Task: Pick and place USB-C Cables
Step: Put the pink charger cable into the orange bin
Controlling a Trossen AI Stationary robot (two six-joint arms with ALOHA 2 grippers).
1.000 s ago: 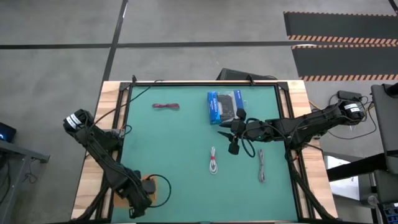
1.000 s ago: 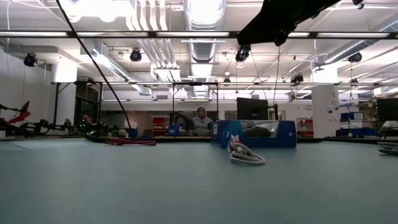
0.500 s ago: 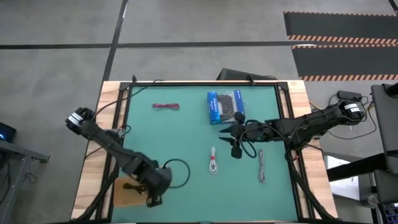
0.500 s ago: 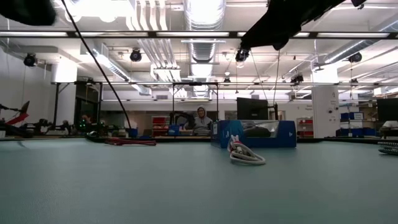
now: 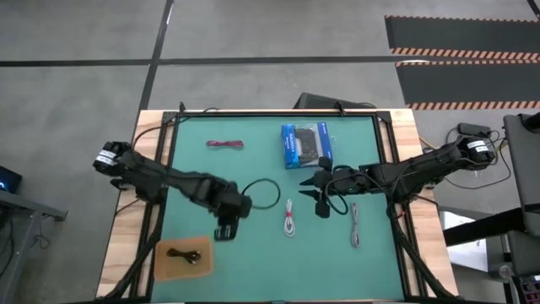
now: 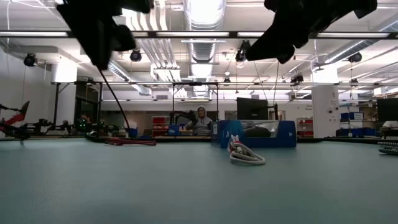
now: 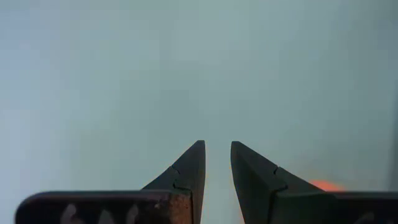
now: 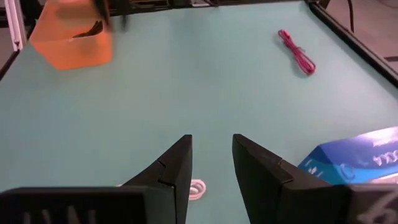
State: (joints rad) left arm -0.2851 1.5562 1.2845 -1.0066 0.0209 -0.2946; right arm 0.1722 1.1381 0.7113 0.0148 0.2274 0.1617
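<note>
Four cables show in the high view: the red one [image 5: 225,144] at the far left, the white one [image 5: 290,218] in the middle, the grey one [image 5: 354,224] to its right, and the black one [image 5: 187,253] lying in an orange tray [image 5: 164,263] at the near left corner. My left gripper [image 5: 223,233] hovers over bare mat between tray and white cable, its fingers [image 7: 189,168] narrowly apart and empty. My right gripper [image 5: 310,196] is open above the mat, just right of the white cable [image 8: 196,188]. The low view shows the white cable [image 6: 245,155] on the mat.
A blue-and-black packaged box [image 5: 305,145] lies at the far middle, close behind my right gripper. The right wrist view shows the orange tray [image 8: 71,37], the red cable [image 8: 296,53] and the box [image 8: 354,155]. A black frame rims the mat [image 5: 253,177]. A person sits far behind the table.
My left gripper has swung from above the orange tray at the near left corner toward the table's middle, rightward and farther in. The tray is uncovered now, with the black cable lying in it. My right arm has stayed nearly still.
</note>
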